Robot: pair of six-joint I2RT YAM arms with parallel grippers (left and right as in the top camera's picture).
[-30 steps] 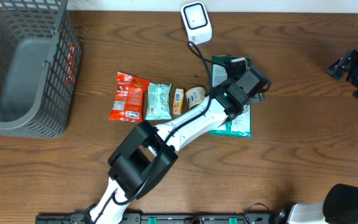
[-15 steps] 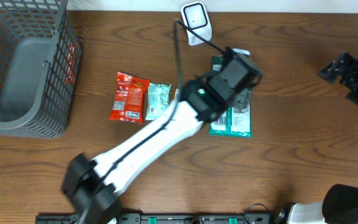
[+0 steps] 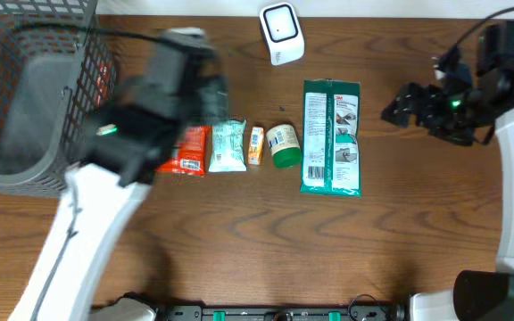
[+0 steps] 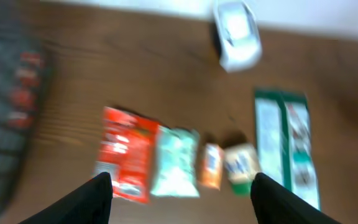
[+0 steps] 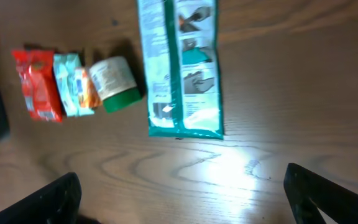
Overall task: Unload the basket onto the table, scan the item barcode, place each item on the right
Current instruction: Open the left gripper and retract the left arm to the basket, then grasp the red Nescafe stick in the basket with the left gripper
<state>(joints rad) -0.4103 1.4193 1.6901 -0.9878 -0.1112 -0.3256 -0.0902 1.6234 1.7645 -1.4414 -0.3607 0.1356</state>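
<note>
A row of items lies mid-table: a red packet (image 3: 186, 152), a teal packet (image 3: 227, 145), a small orange item (image 3: 255, 145), a green-capped jar (image 3: 283, 145) and a long green wipes pack (image 3: 331, 136). The white scanner (image 3: 281, 33) stands at the back edge. My left gripper (image 3: 190, 67), blurred, hangs high over the red packet's end; its wrist view shows it open (image 4: 185, 202) and empty above the row (image 4: 176, 163). My right gripper (image 3: 402, 102) is open to the right of the wipes pack, with bare wood between its fingers (image 5: 185, 199) and the pack (image 5: 182, 65) ahead.
A grey wire basket (image 3: 34, 98) fills the far left corner, close to the left arm. Bare wood lies in front of the row and between the wipes pack and the right arm.
My left arm has swung from over the wipes pack to the left, toward the basket, uncovering the jar and pack. The right arm has come in from the right edge toward the pack.
</note>
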